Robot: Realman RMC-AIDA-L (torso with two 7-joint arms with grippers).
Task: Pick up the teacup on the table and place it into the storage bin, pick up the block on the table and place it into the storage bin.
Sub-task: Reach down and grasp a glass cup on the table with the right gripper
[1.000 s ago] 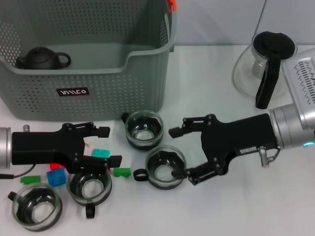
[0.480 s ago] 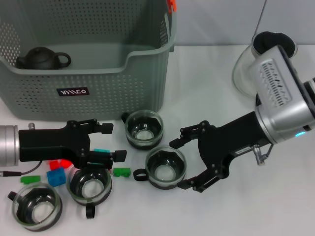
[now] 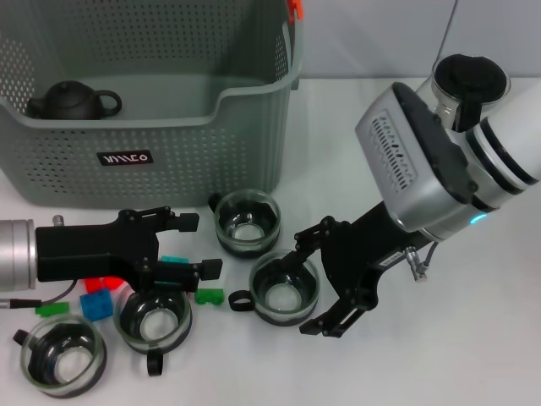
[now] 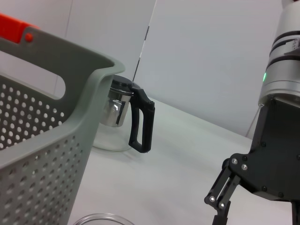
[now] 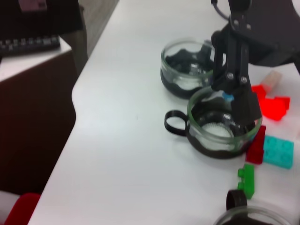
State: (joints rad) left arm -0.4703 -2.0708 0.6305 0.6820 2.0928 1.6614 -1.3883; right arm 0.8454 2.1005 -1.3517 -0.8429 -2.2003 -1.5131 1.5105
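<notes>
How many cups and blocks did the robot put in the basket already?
None that I can see: the storage bin holds only a dark teapot. Four glass teacups, including the one between the open fingers of the right gripper, sit on the table. The left gripper hovers open over the blocks. Nothing is gripped, so all the cups and blocks remain.

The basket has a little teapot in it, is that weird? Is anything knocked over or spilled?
Nothing is spilled or tipped. The dark teapot sits upright in the storage bin. All four glass teacups, including the one between the right claw's open fingers, stand upright. The left claw hovers open over scattered blocks.
</notes>
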